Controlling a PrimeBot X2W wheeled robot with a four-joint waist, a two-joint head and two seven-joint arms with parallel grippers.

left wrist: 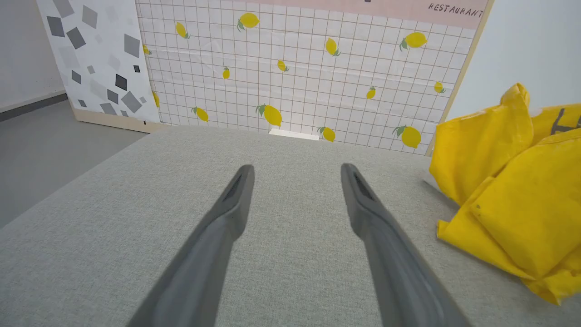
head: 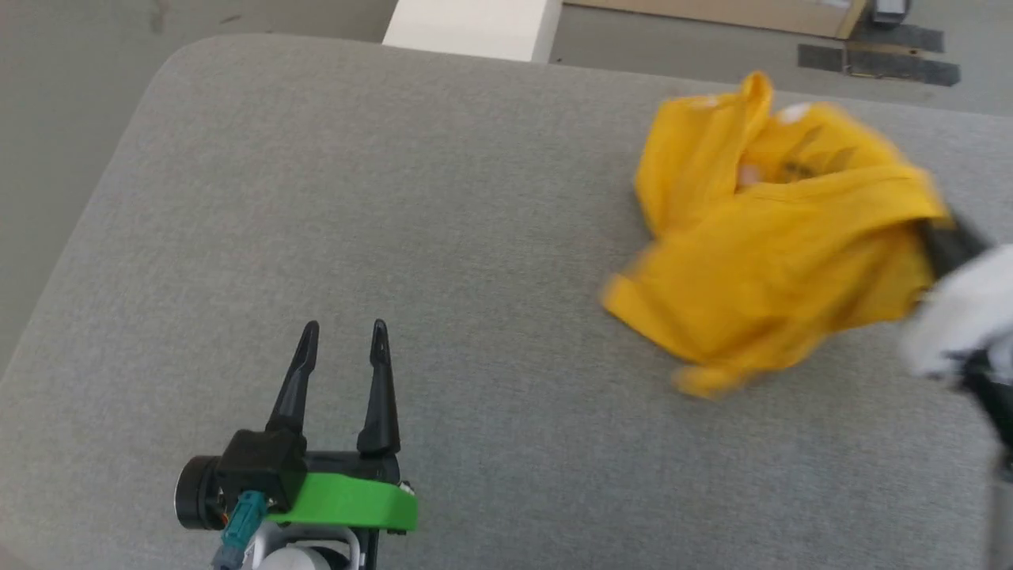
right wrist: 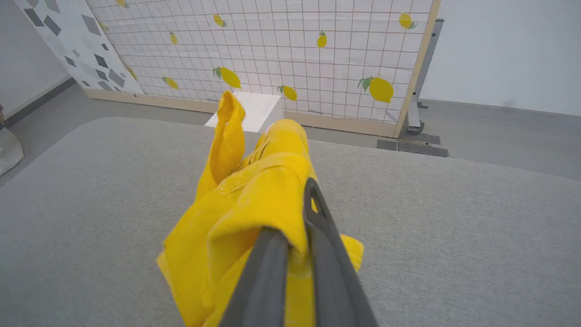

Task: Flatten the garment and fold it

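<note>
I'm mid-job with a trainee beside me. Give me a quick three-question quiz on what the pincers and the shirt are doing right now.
1. True or false: the left pincer is shut on the garment.
2. Which grips the cloth? A) left pincer B) right pincer C) both
3. Fill in: on the grey cushion, the garment lies ____ (flat / bunched).
Key: 1 false, it stands open over the cushion, apart from the cloth. 2 B. 3 bunched.
</note>
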